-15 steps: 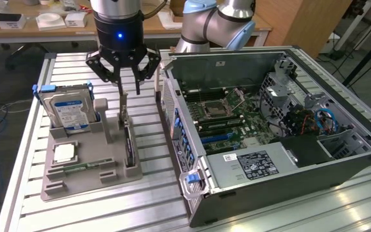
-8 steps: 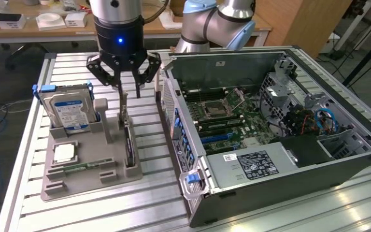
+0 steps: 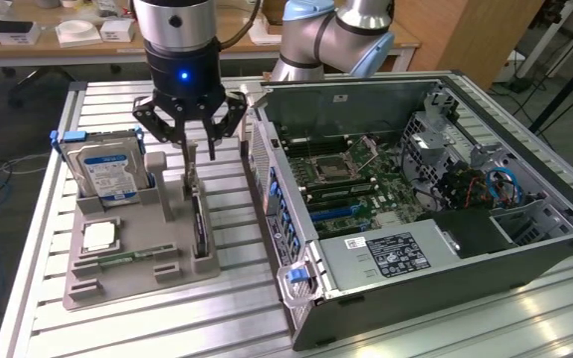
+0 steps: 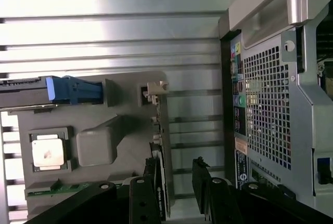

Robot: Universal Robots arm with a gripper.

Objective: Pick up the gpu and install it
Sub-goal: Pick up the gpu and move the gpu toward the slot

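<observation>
The gpu (image 3: 199, 218) is a thin dark card standing on edge in a slot of the grey holder tray (image 3: 167, 277), on the side nearest the computer case. Its silver bracket end (image 4: 154, 90) shows in the wrist view, with the card's edge (image 4: 160, 146) running from it toward the fingers. My gripper (image 3: 196, 151) hangs open just above the card's far end. In the wrist view the gripper (image 4: 176, 185) has its fingers straddling the card's line, with the card close to one finger (image 4: 151, 182). Nothing is held.
The tray also carries a silver hard drive (image 3: 107, 170) with a blue-white label, a square processor chip (image 3: 99, 236) and a narrow green memory stick (image 3: 137, 256). The open computer case (image 3: 525, 246) lies on the exterior view's right, motherboard (image 3: 351, 175) exposed. A slatted metal table (image 3: 167, 328) lies beneath.
</observation>
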